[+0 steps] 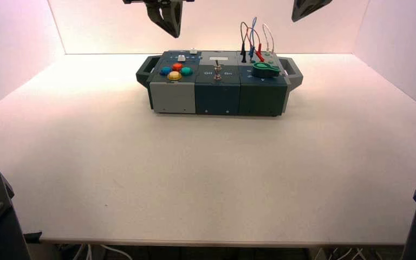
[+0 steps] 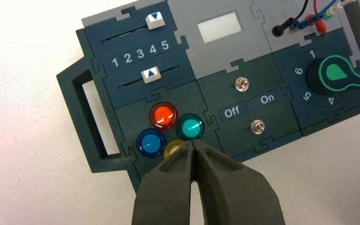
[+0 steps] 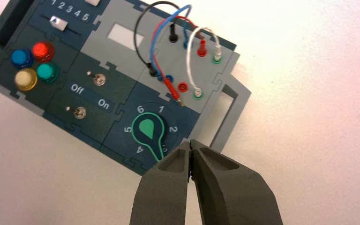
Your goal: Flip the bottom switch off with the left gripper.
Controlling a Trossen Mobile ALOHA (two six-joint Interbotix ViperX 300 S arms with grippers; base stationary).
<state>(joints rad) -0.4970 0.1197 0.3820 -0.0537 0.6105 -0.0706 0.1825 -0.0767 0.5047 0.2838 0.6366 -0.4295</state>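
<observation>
Left pincer waits short of the bottom switch

High view: the left pincer (image 1: 176, 36) hangs above the surface (image 1: 216, 179), well apart from the bottom switch (image 1: 217, 77) on the box's middle front panel. From its tips the switch lies between four and five o'clock. The left arm looks the nearer; the right pincer (image 1: 295, 20) is moving, off at about one o'clock from the box. The Off–On line runs from nine to three o'clock.

Left wrist view: the left pincer is closed, its fingers together and empty, the tips appearing beside the yellow button (image 2: 172, 148). The switch sits beyond the green button, toward the knob (image 2: 335, 72). The pincer probably needs to travel that way, descend on the lever's three o'clock side, then push toward nine.

Right wrist view: the small silver lever shows, but its setting cannot be told surely.
</observation>
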